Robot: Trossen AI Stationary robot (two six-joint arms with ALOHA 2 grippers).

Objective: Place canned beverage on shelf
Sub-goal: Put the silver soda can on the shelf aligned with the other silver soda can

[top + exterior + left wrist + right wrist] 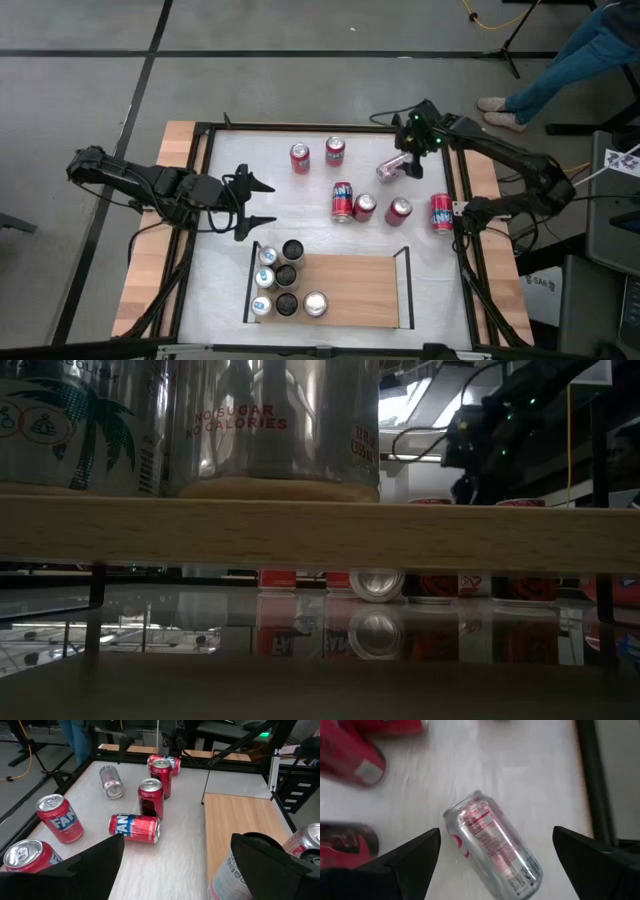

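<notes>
Silver can [391, 169] – lying on its side
Long axis diagonal across table; right gripper [412, 160] directly above, jaws apart – nothing gripped. Left gripper [256, 204] likewise apart, beside the shelf [350, 292].

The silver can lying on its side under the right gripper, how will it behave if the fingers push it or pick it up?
The silver can lies on its side, so a push would probably roll it across the white tabletop. Its smooth, shiny wall may slip between the open right gripper fingers. It looks undented, probably stiff.
</notes>
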